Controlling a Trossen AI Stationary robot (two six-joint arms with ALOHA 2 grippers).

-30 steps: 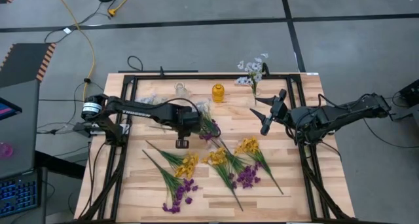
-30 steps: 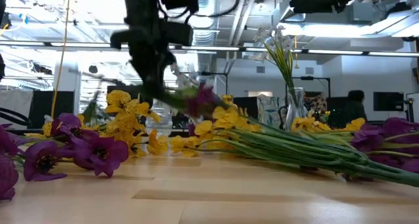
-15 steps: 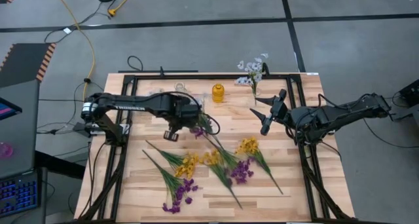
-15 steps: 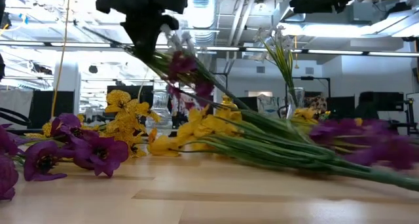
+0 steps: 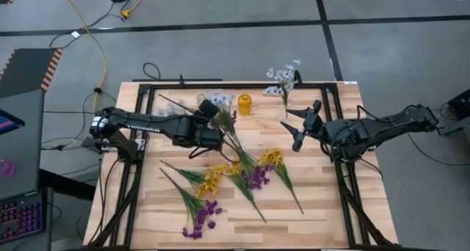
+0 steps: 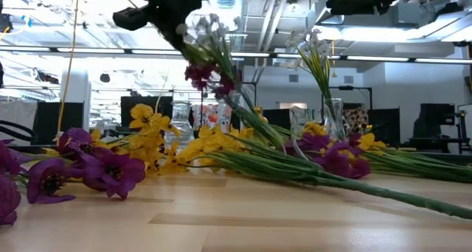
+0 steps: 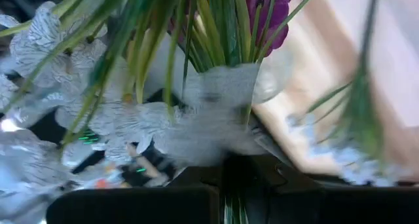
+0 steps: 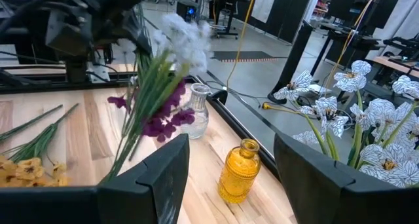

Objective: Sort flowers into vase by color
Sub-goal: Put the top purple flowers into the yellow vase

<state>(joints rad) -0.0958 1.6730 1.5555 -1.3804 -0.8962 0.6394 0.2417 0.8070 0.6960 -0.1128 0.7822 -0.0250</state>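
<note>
A light wooden table [image 5: 323, 199] sits inside a black frame, seen from above, with two dark robot arms reaching in from either side. Loose flowers [image 5: 235, 179] lie in a fanned heap across the middle of the table: yellow and purple blossoms on long green stems, overlapping one another. Along the far edge stand three small vases: a clear vase [image 8: 196, 111], an amber vase [image 5: 244, 103] beside it, and a vase with white flowers [image 5: 283, 81] already standing in it.

The sprigs look very light, with thin, springy stems and soft blossoms that would crush or snag easily. The bare stem below the leaves seems the best place to take hold. Tangled stems may drag neighbours along.

The left gripper [image 5: 208, 110] is raised above the table near the clear vase. Its fingers are closed around the stems of a mixed bunch [image 6: 210, 64] with white and purple blossoms, held tilted, the purple heads hanging below the fingers. Some stems trail down toward the heap.

The right gripper [image 5: 306, 122] hovers near the white flowers' vase, well apart from the heap. Its fingers are spread wide and hold nothing.
</note>
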